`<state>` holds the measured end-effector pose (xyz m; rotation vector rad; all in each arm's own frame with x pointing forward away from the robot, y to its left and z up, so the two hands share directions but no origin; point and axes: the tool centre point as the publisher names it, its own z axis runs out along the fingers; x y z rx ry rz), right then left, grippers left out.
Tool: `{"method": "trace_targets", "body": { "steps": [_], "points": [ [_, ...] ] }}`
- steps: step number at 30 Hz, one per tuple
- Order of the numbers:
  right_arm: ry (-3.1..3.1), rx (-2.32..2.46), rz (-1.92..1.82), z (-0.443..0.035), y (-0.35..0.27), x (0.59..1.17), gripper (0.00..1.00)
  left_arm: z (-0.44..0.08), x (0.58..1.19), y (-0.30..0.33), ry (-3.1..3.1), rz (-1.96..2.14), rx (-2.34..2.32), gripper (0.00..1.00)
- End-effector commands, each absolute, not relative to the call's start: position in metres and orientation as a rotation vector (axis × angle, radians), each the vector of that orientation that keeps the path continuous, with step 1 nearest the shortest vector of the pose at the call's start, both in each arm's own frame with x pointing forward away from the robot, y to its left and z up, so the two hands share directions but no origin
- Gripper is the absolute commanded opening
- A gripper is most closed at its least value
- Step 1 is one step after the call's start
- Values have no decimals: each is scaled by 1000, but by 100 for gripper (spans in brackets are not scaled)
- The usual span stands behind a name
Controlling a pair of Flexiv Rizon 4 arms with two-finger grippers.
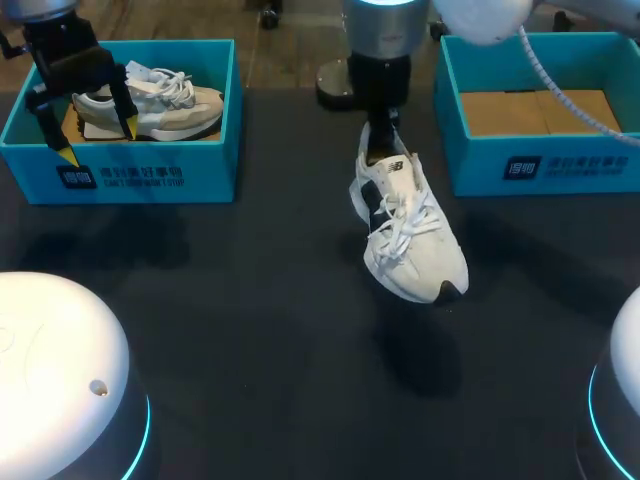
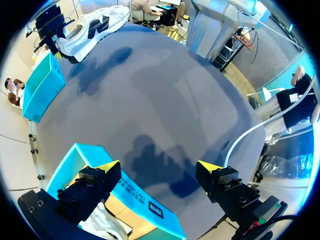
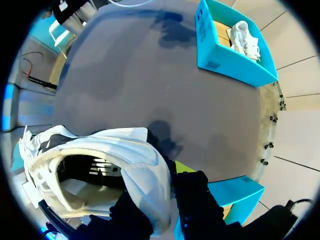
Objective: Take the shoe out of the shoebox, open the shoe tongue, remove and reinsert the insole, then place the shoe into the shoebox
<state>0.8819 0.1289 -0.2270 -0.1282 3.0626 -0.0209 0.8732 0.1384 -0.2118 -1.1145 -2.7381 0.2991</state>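
A white sneaker with dark side panels (image 1: 410, 230) hangs toe-down over the middle of the dark table. My right gripper (image 1: 381, 148) is shut on its heel. In the right wrist view the heel collar of this sneaker (image 3: 100, 160) is pinched in my right gripper (image 3: 160, 175), and its dark inside shows. A second pale sneaker (image 1: 150, 105) lies in the left blue shoebox (image 1: 150, 175). My left gripper (image 1: 97, 140) hovers open over that box's near left corner. The left wrist view has the open left gripper (image 2: 159, 170) above the box's wall (image 2: 135, 197), with nothing between the fingers.
An empty blue shoebox (image 1: 540, 165) with a cardboard floor stands at the back right. Two white rounded arm bases (image 1: 50, 370) (image 1: 620, 400) fill the front corners. Bare dark tabletop lies under and in front of the hanging sneaker.
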Motion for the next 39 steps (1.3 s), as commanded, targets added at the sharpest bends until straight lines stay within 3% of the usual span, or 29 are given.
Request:
{"method": "trace_targets", "body": {
  "steps": [1,10,27,39],
  "points": [
    [3061,-131,-19,-226,127,881,0,-212,874,139,-2736,296,-1115,100],
    [3074,-114,-104,-188,62,906,0,-212,874,139,-2736,296,-1115,100],
    [2994,-229,-164,-126,-78,1013,0,-212,874,139,-2736,296,-1115,100],
    [2994,-229,-164,-126,-78,1013,0,-212,874,139,-2736,296,-1115,100]
  ]
}}
